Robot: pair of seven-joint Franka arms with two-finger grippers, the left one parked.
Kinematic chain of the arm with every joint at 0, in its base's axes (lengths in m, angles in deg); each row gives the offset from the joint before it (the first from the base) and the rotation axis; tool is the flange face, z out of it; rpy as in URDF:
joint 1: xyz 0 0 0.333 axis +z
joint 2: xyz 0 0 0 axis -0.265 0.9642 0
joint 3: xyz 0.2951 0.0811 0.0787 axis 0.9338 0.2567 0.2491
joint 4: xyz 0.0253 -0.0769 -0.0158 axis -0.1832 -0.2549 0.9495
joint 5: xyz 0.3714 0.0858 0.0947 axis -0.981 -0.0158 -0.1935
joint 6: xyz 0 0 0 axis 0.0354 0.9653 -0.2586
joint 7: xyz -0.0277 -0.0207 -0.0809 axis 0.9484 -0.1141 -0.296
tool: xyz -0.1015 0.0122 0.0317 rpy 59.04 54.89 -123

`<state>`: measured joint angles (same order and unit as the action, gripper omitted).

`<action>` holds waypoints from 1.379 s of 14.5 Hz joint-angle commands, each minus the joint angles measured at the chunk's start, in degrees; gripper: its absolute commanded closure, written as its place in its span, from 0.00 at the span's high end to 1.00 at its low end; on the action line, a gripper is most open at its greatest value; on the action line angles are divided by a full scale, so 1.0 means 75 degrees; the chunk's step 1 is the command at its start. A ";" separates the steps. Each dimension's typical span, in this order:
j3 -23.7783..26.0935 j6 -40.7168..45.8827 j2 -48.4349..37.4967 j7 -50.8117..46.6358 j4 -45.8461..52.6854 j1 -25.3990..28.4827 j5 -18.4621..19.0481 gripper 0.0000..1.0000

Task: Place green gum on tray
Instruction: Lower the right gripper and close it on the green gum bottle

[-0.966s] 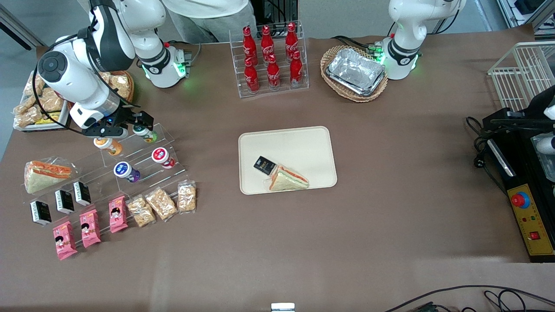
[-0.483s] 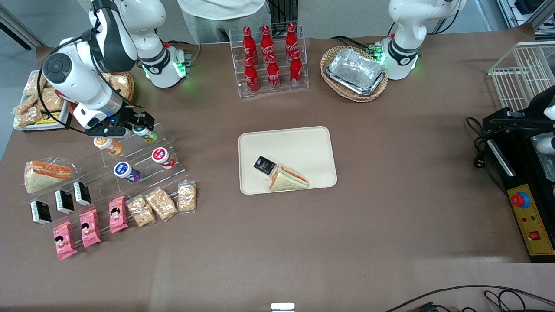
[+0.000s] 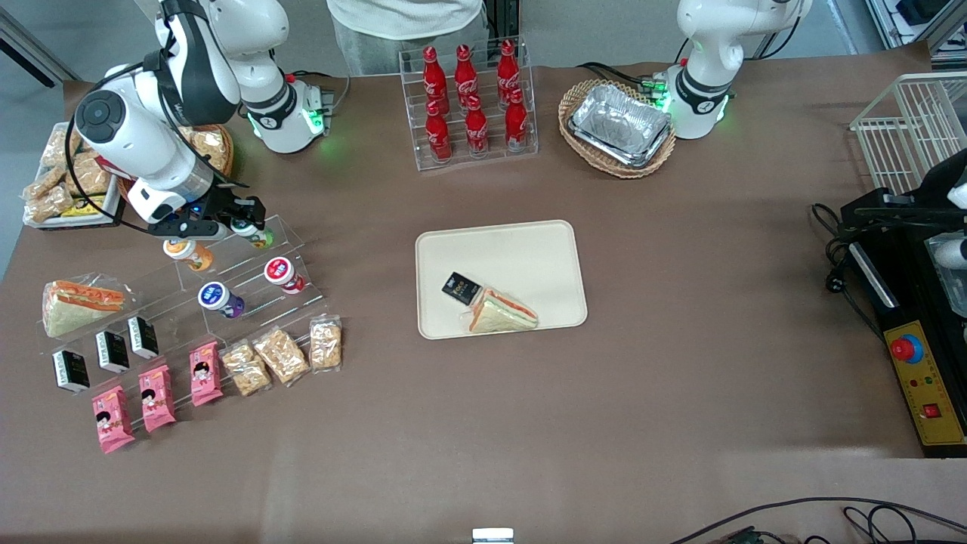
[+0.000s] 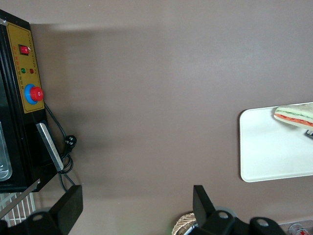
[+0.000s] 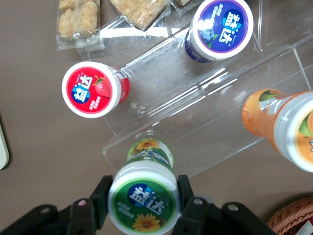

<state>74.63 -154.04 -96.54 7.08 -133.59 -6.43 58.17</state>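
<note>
Brown cloth covers the bench [image 3: 680,363], and toward the working arm's end of it stands a clear acrylic stepped stand [image 3: 249,279] that serves as the landmark. On the stand's highest step, the one farthest from the front camera, sits the green gum [image 5: 143,198], and the end effector [image 3: 240,224] is down over it with one finger [image 5: 101,198] pressed to each side of the white lid, closed on the bottle. Beside the green gum on the same step stands an orange-labelled bottle [image 5: 281,128]. One step lower, nearer the front camera, are a red-lidded bottle [image 5: 93,89] and a purple-labelled bottle [image 5: 221,29]. Well apart from the stand, toward the bench's middle, lies the tray [image 3: 521,249], carrying a wrapped sandwich [image 3: 500,311] and a small black packet [image 3: 459,287] that touch each other.
</note>
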 commanded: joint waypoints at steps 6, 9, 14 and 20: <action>-0.0124 0.1496 -0.0018 0.0110 0.1629 -0.0159 0.0249 0.00; -0.0229 0.3044 0.0285 0.0286 0.3105 -0.0219 0.0249 0.00; -0.0242 0.4922 0.1199 0.0206 0.5346 -0.0172 0.0144 0.00; 0.1816 0.4433 0.1610 -0.2706 0.5395 -0.0148 -0.0500 0.00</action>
<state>80.03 -119.56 -87.12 -1.71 -95.53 -7.52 56.67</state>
